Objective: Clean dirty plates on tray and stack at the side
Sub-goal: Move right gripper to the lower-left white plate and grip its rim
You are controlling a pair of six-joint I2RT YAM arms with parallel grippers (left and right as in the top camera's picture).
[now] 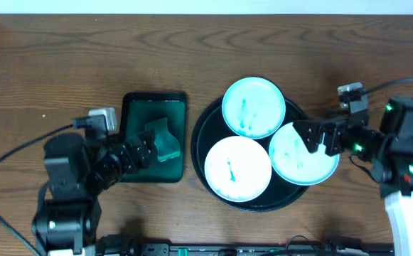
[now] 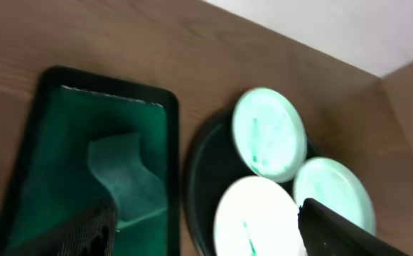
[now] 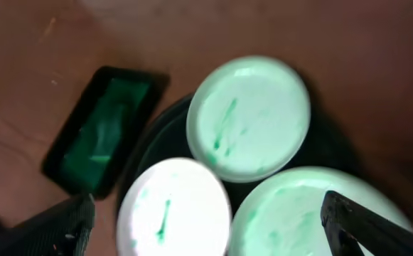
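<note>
The left gripper (image 1: 151,144) is above the small rectangular dark green tray (image 1: 131,114), fingers wide apart, beside a green sponge (image 1: 169,146); the right gripper (image 1: 314,139), also spread, reaches over the rightmost of three round white teal-smeared plates (image 1: 254,107), all lying on the large round black glossy tray (image 1: 200,139).

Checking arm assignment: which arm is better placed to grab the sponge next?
Likely left. The left gripper hangs open beside the sponge in the green tray; the right gripper is far off, over the rightmost plate.

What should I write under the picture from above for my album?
Three green-smeared plates sit on a black tray, with the right hand over one's edge.
</note>
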